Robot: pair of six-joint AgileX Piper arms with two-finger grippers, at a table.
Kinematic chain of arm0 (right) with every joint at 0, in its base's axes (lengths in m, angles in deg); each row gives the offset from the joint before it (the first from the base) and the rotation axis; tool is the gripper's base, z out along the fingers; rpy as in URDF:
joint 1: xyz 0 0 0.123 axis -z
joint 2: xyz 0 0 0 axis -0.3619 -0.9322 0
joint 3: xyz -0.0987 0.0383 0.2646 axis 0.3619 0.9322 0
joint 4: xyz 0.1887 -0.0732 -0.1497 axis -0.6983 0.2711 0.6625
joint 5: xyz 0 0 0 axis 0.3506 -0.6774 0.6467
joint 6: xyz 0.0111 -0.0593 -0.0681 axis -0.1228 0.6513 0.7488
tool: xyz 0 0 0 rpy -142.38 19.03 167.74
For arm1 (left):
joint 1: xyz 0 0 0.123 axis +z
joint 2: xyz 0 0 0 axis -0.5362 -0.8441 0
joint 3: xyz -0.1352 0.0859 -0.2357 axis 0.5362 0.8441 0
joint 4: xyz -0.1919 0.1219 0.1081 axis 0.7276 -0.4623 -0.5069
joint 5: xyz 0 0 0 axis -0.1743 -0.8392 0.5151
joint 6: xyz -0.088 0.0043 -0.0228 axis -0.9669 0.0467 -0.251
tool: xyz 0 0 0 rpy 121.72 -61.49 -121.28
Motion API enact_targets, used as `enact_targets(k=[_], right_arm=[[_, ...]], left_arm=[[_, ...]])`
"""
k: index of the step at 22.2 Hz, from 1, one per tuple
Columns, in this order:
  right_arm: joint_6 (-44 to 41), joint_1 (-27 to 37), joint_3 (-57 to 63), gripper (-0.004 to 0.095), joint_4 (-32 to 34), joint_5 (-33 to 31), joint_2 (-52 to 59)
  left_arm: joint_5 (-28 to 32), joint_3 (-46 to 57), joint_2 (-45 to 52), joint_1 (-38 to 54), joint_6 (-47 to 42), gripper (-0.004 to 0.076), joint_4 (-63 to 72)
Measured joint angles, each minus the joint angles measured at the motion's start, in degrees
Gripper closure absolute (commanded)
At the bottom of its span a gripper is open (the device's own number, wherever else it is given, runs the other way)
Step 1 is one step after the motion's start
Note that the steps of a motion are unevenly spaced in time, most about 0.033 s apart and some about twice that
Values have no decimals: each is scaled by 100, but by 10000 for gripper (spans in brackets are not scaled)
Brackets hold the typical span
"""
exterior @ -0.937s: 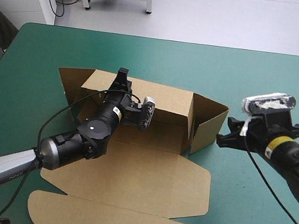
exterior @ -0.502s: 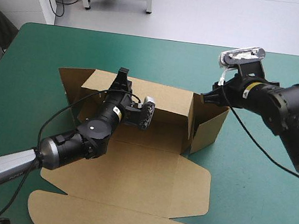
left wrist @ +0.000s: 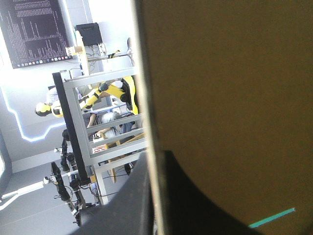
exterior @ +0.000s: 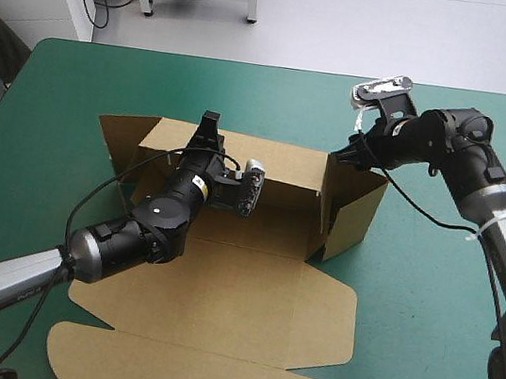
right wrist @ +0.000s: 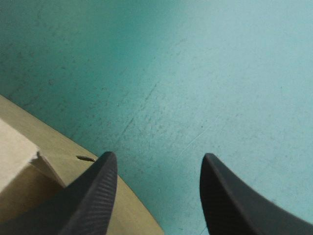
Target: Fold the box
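The brown box (exterior: 247, 293) sits mid-table (exterior: 427, 301), back and right walls raised, lid flat toward the near edge. The left hand (exterior: 207, 126) pinches the back wall. The right hand (exterior: 346, 156), fingers apart, is at the right rear corner.

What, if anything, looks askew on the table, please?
The brown cardboard box is half-formed: its right end wall splays outward from the raised rear wall, beside the open right gripper. The left gripper pinches the rear wall.
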Motion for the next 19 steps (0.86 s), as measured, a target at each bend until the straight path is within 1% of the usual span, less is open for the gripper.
enact_targets(k=[2,4,6,8,10,12,19], right_arm=[[138,80,0,482,-66,-246,-75],[405,186,-7,482,-237,-665,-79],[687,294,-7,482,-498,-1320,-79],[842,305,-7,482,-794,-1599,-79],[999,305,-7,482,-1190,-1712,-79],[1062,305,-7,482,-1363,-1739,-79],[1059,160,-7,482,-1378,-1739,-79]], left_arm=[[5,-5,-2,0,0,730,12],[12,-5,-2,0,0,731,22],[12,-10,-2,0,0,731,28],[17,-10,-2,0,2,731,43],[22,-11,-2,0,2,731,68],[29,-16,-2,4,2,731,107],[65,-16,-2,24,2,731,126]])
